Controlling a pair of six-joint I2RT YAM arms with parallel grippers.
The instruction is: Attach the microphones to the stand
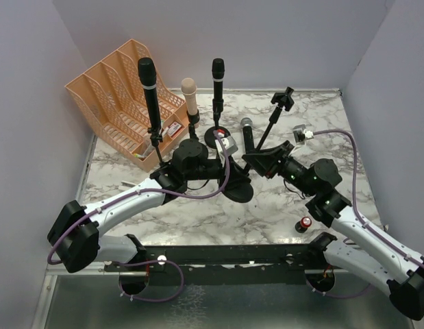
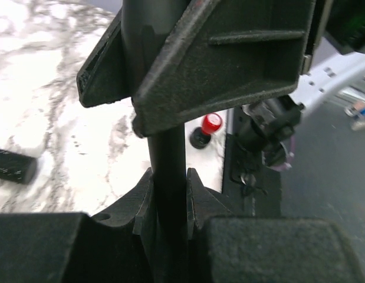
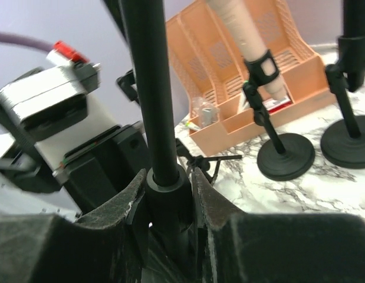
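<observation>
Three microphones stand clipped in desk stands at the back: a tall black one (image 1: pixel 148 82), a peach-pink one (image 1: pixel 190 92) (image 3: pixel 241 29) and a black one (image 1: pixel 218 75). The silver-headed microphone (image 1: pixel 246 127) is beside the arms, its lower body hidden. A fourth stand (image 1: pixel 270 127) leans right, its clip (image 1: pixel 287 98) empty. My left gripper (image 1: pixel 232 171) (image 2: pixel 168 177) is shut on this stand's black pole (image 2: pixel 168 150). My right gripper (image 1: pixel 257 159) (image 3: pixel 168 177) is shut on the pole's collar (image 3: pixel 167 188), just above the left one.
An orange file organizer (image 1: pixel 122 96) (image 3: pixel 229 65) with small items stands at the back left. A small red-topped battery (image 1: pixel 305 224) (image 2: pixel 210 124) sits near the front right. Round stand bases (image 3: pixel 285 156) crowd the middle back. Walls close in on both sides.
</observation>
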